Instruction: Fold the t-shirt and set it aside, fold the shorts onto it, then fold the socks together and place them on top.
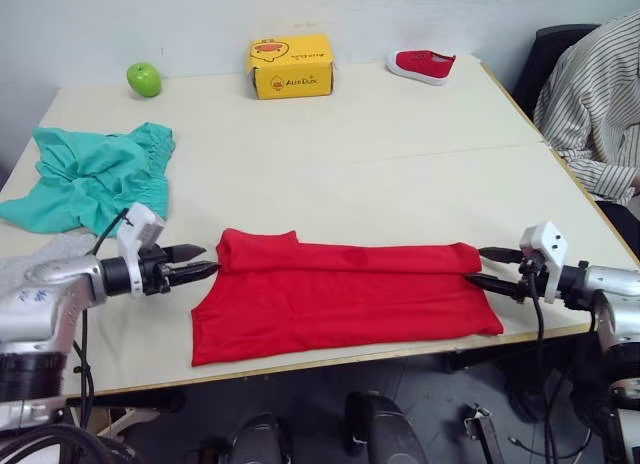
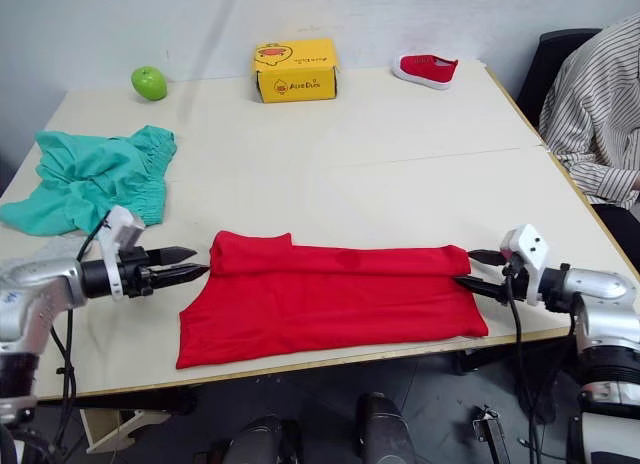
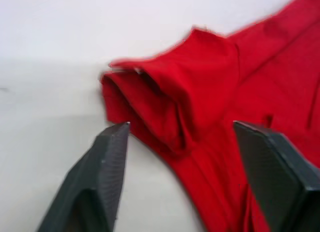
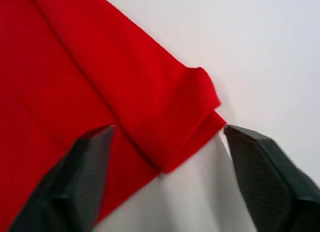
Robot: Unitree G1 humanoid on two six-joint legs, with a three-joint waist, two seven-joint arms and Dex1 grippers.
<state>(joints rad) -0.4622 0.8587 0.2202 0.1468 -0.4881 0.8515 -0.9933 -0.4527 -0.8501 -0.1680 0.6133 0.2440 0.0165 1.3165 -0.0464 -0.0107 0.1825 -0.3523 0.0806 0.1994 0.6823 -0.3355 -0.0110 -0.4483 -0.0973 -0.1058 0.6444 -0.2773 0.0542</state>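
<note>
The t-shirt (image 1: 345,294) is laid out flat near the front edge of the table (image 1: 400,134), at about 6 o'clock in the head views, folded over lengthwise so a doubled strip runs along its far edge. The left gripper (image 1: 196,263) is moving right at the shirt's 9 o'clock end, fingers spread wide, and nothing is held; in the left wrist view the bunched sleeve corner is seen between the two open fingers (image 3: 107,162) without being pinched. Same deal on the other side: the right gripper (image 1: 488,267) is moving at the 3 o'clock end, jaws clearly apart, with the folded corner of the shirt just ahead of its fingers (image 4: 90,172), not gripped.

The shorts (image 1: 95,174) are crumpled at around 10 o'clock, well apart from the shirt. Further back, a green apple (image 1: 144,79) is seen at 11 o'clock, a yellow box (image 1: 290,66) at 12, and a small red shoe (image 1: 421,65) at 1. A person's striped sleeve (image 1: 590,94) is visible at 2 o'clock.
</note>
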